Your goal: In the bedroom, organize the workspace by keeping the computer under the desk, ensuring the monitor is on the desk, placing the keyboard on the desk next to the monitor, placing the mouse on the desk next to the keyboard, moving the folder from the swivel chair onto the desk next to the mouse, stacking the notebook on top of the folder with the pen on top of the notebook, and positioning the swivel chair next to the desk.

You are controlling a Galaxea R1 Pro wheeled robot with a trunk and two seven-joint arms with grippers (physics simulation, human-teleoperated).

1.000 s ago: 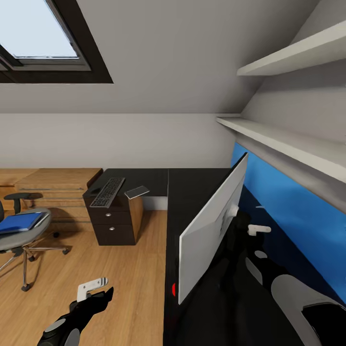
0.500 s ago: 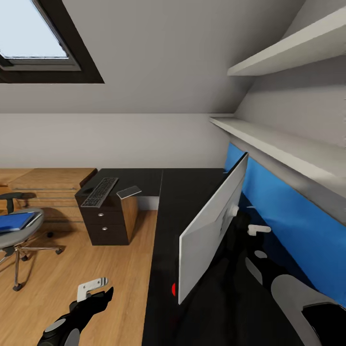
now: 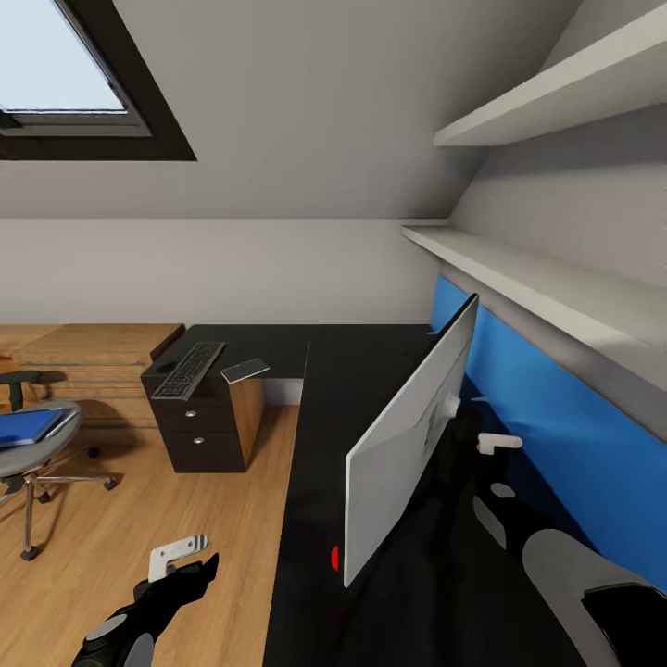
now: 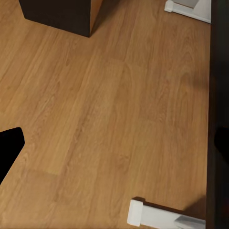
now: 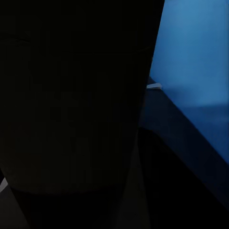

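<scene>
My whole body shifts rightward, so the whole scene slides left in the frame: the swivel chair (image 3: 28, 440) with the folder (image 3: 28, 426) now sits partly cut off at the left edge, the skylight (image 3: 56, 69) likewise.

I see the desk (image 3: 352, 371) running along the right wall and turning left along the far wall. My right gripper holds the monitor (image 3: 408, 435) over its near right stretch, below two shelves (image 3: 519, 269). The keyboard (image 3: 189, 370) lies on the desk's far left end, above the drawers (image 3: 196, 428), with the notebook (image 3: 245, 371) just right of it. Left of the desk, well apart, the chair (image 3: 28, 445) stands on the floor (image 3: 185, 500), the folder (image 3: 28, 427) on its seat.
</scene>
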